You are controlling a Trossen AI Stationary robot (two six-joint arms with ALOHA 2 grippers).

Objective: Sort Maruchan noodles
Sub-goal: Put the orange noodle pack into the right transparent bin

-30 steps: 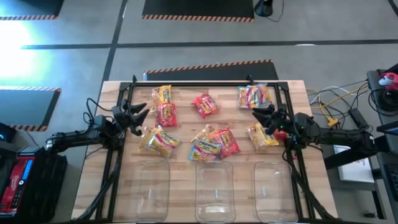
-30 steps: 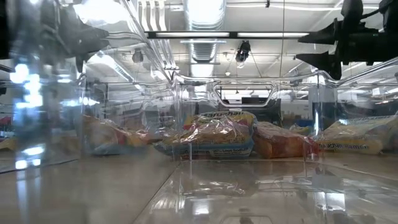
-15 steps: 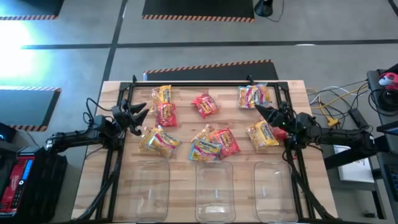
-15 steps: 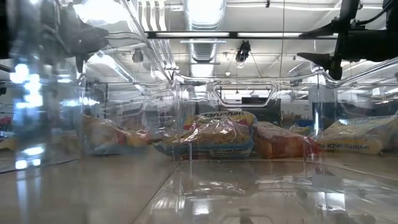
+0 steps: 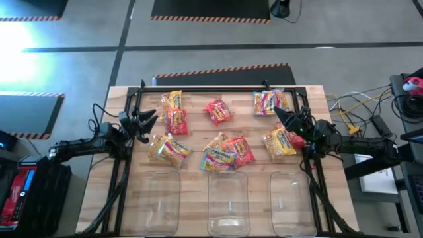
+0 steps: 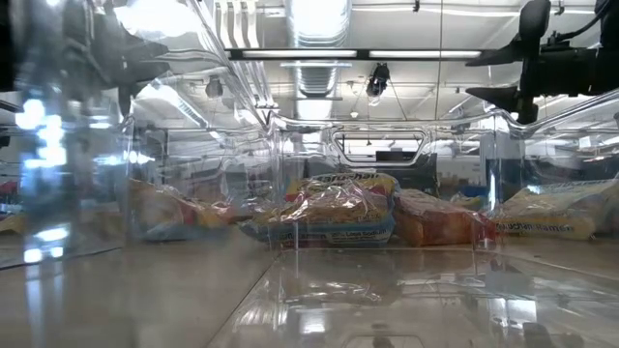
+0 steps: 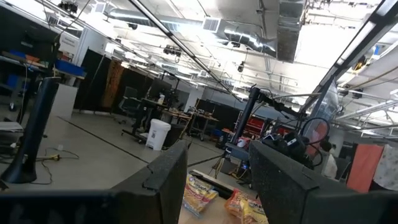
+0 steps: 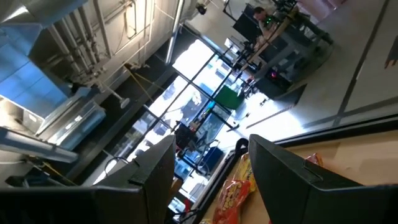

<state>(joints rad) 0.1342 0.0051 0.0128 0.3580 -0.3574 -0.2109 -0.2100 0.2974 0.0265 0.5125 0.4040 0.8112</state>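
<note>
Near the table's [image 5: 119, 198] right edge, right gripper [image 5: 281, 115] raised above a yellow noodle packet [image 5: 278, 143], fingers parted and empty, left gripper [image 5: 149, 121] waiting open at the left edge.

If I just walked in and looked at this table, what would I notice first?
Probably the bright noodle packets, red, yellow and multicoloured, scattered across the middle and far part of the wooden table. Next, three clear bins in a row along the near edge, with nothing visible in them. Then the two dark arms at the sides, the left gripper and right gripper both with jaws open, holding nothing.
</note>
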